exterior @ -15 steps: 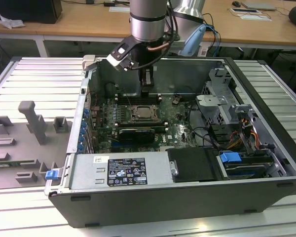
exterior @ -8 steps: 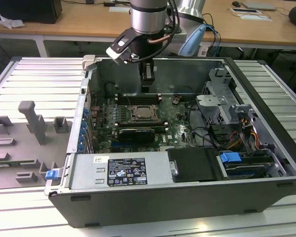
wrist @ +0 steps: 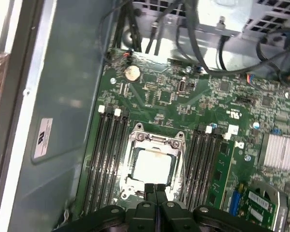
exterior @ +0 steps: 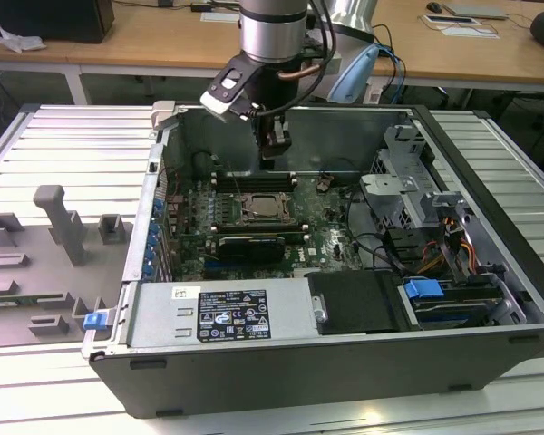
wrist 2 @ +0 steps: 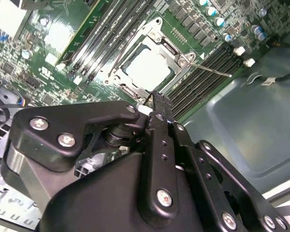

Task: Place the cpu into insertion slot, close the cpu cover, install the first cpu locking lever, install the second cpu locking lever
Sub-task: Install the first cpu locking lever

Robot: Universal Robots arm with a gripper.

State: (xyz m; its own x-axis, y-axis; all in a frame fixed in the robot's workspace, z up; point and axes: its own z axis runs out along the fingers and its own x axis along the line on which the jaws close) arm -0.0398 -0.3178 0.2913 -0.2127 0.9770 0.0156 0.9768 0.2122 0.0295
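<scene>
The cpu [wrist: 152, 166] is a pale square chip lying in the insertion slot [exterior: 265, 209] in the middle of the green motherboard. Around the chip lies the cpu cover [wrist: 137, 145], a silver frame, apparently flat over the slot. In the second wrist view the cpu [wrist 2: 147, 67] sits inside the cover [wrist 2: 160, 44]. A thin locking lever [wrist 2: 212, 71] sticks out sideways from one corner, and another lever [wrist 2: 129, 42] runs along the slot's side. My gripper [exterior: 274, 152] hangs a little above the board right over the slot. Its fingertips [wrist: 154, 187] are pressed together, holding nothing.
Long black memory slots [wrist: 106, 154] flank the socket on both sides. A long black card [exterior: 249, 245] lies in front of it, with a power supply [exterior: 218, 313] nearer still. The drive cage [exterior: 408, 186] and cables stand at the exterior view's right. The case walls [exterior: 168, 118] surround everything.
</scene>
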